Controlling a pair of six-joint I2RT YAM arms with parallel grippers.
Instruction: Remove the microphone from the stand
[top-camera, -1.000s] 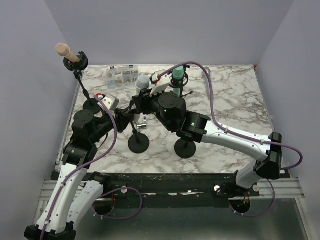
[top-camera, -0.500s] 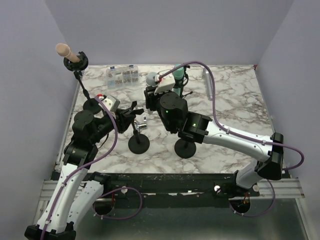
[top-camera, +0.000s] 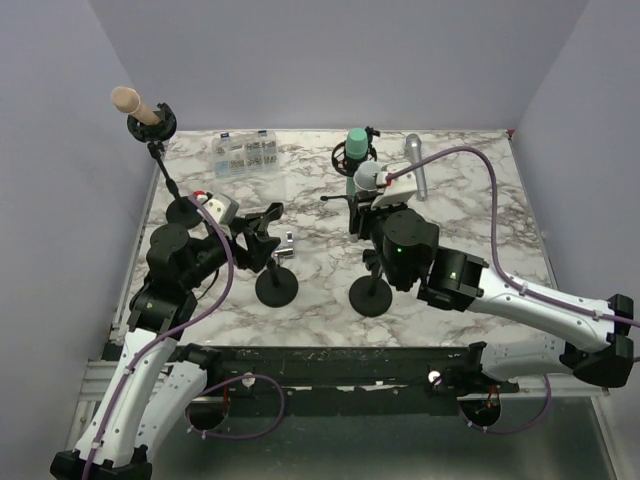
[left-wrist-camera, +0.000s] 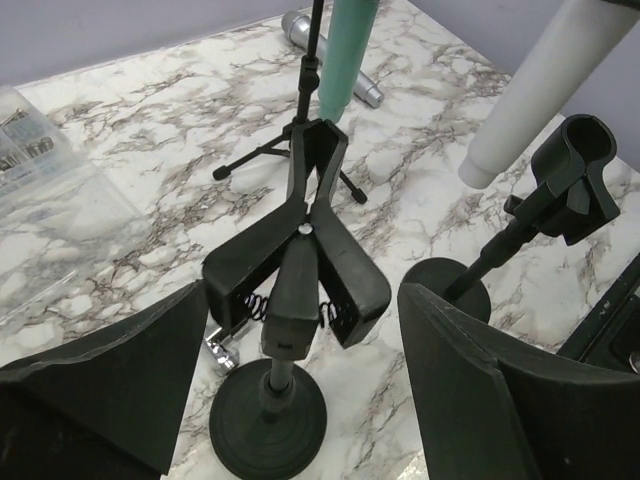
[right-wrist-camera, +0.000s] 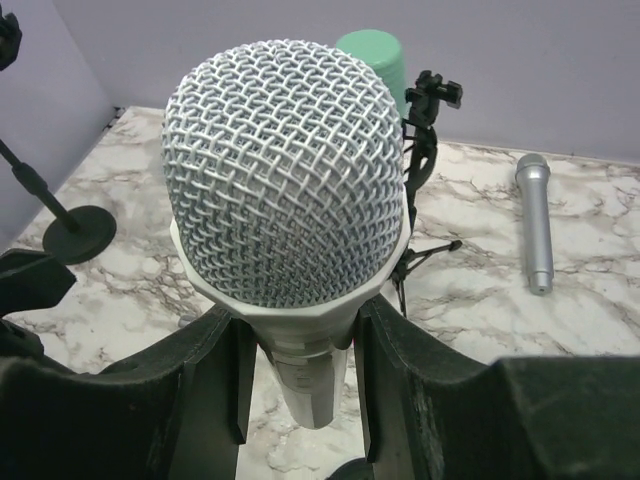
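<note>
The silver microphone (right-wrist-camera: 285, 170) with a mesh head stands upright between my right gripper's (right-wrist-camera: 300, 370) fingers, which are shut on its handle. From above, the microphone (top-camera: 368, 178) and right gripper (top-camera: 372, 203) hang over the middle of the table, to the right of the stand (top-camera: 276, 288) and apart from it. The stand's black spring clip (left-wrist-camera: 300, 250) is empty above its round base (left-wrist-camera: 268, 420). My left gripper (left-wrist-camera: 300, 390) is open, with one finger on each side of the stand's post and touching nothing. In the top view the left gripper (top-camera: 265, 225) sits just left of the clip.
A green microphone (top-camera: 356, 143) sits on a tripod stand at the back. Another silver microphone (top-camera: 415, 165) lies flat at the back right. A second round-based stand (top-camera: 371, 296) is under the right arm. A pink microphone (top-camera: 125, 98) on a stand and a clear box (top-camera: 245, 150) are at the back left.
My right arm has carried the microphone out of the clip and away to the right. The left gripper, shut at the clip before, has opened and let go.
</note>
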